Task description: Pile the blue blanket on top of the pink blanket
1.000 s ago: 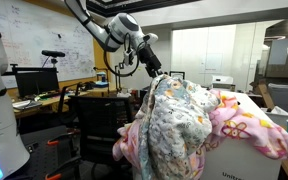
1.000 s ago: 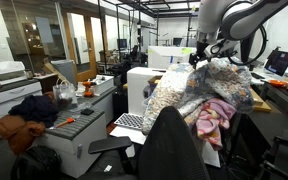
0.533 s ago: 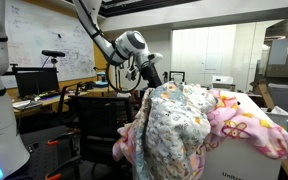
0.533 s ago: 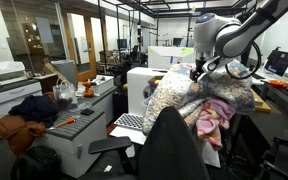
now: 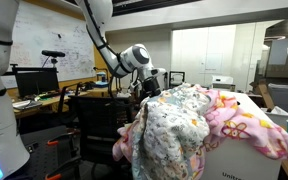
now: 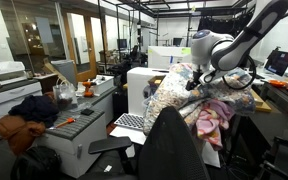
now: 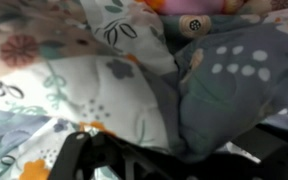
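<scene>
The blue blanket (image 5: 174, 125), pale grey-blue with a mottled print, is heaped over the pink blanket (image 5: 249, 125), which sticks out to the right and underneath. Both exterior views show the heap; the blue blanket (image 6: 174, 95) lies above the pink blanket (image 6: 216, 120). My gripper (image 5: 150, 90) is at the upper left edge of the heap, against the blue fabric, and the same gripper (image 6: 192, 84) shows at the heap's top. In the wrist view the blue blanket (image 7: 134, 80) fills the picture, a fold bulging between the dark fingers (image 7: 79, 150). The jaws stand open.
A black office chair (image 5: 99, 115) stands just left of the heap, and a chair back (image 6: 179, 150) blocks its front. The blankets rest on a white box (image 5: 254, 165). A desk with monitors (image 5: 34, 82) is behind; a cabinet (image 6: 84, 115) and brown bag (image 6: 19, 130) stand aside.
The arm has come down from above the heap to its edge, bringing the gripper against the blue blanket. The jaws stayed open and the raised top of the blue blanket sank.
</scene>
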Motion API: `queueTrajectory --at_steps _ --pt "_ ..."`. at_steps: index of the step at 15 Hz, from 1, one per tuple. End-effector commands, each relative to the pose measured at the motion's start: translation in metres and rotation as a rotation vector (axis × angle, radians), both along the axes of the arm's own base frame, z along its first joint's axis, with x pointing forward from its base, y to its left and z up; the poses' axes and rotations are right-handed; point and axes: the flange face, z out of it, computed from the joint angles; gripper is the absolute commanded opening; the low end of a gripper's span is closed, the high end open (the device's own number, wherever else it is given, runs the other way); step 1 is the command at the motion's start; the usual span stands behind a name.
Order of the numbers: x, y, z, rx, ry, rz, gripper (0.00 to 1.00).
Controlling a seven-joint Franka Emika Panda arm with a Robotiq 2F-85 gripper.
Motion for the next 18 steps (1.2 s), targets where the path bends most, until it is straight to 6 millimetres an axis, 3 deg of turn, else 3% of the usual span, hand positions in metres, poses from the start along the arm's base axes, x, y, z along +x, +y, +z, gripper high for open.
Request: queueTrajectory --at_steps 1,8,10,14,18 --pt "0.000 0.000 -0.047 0.016 0.023 -0.051 1.00" --pt "-0.014 -0.005 -0.112 0.001 0.110 -0.115 1.00" --pt "-0.017 -0.003 -0.117 0.000 0.112 -0.125 1.00" --pt "-0.019 0.005 -0.093 -0.003 0.082 -0.115 1.00" --pt "-0.034 0.020 -0.039 0.012 0.060 -0.070 1.00"
